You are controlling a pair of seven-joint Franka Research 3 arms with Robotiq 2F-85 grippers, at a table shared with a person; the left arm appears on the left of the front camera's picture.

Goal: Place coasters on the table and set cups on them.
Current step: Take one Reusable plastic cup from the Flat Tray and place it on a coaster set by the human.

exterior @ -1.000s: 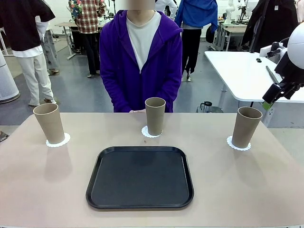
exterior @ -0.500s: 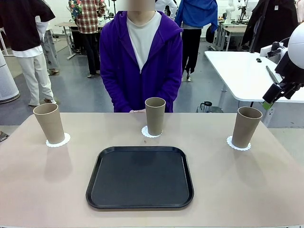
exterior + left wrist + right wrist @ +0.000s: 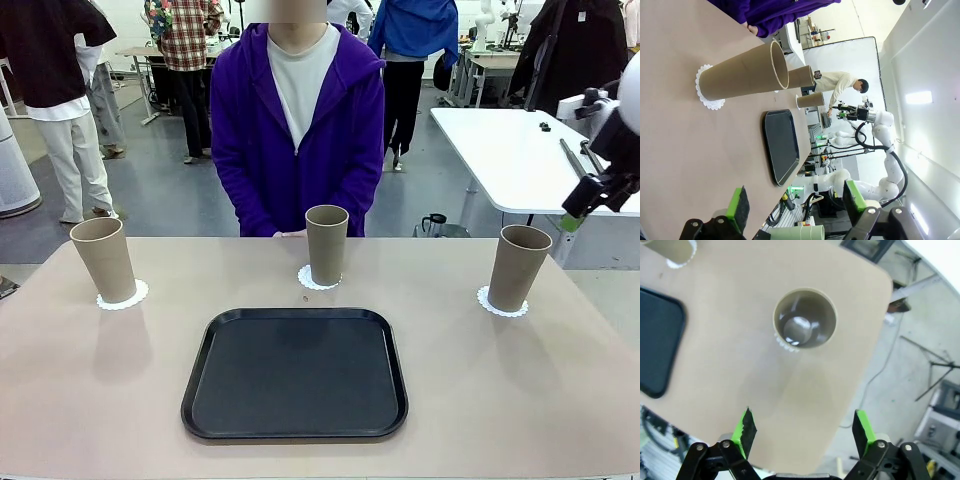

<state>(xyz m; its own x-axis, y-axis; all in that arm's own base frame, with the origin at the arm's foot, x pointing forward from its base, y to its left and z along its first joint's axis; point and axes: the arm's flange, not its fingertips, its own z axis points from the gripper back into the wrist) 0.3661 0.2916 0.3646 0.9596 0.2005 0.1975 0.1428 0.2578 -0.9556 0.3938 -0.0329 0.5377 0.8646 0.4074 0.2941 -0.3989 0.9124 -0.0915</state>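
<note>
Three tan cups stand upright on the table (image 3: 90, 400), each on a white scalloped coaster: the left cup (image 3: 103, 258) on its coaster (image 3: 124, 297), the middle cup (image 3: 326, 244) on its coaster (image 3: 311, 281), the right cup (image 3: 519, 266) on its coaster (image 3: 497, 304). My right gripper (image 3: 575, 215) hangs high to the right of the right cup. In the right wrist view the right gripper (image 3: 804, 427) is open, well above that cup (image 3: 805, 317). My left gripper (image 3: 796, 202) is open and holds nothing, some way from the left cup (image 3: 745, 75).
A black tray (image 3: 295, 372) lies bare at the front middle of the table. A person in a purple hoodie (image 3: 296, 120) stands at the far edge, behind the middle cup. A white table (image 3: 510, 150) stands at the back right.
My right arm has drawn slightly to the right, away from the right cup. The cups, coasters and tray have not moved.
</note>
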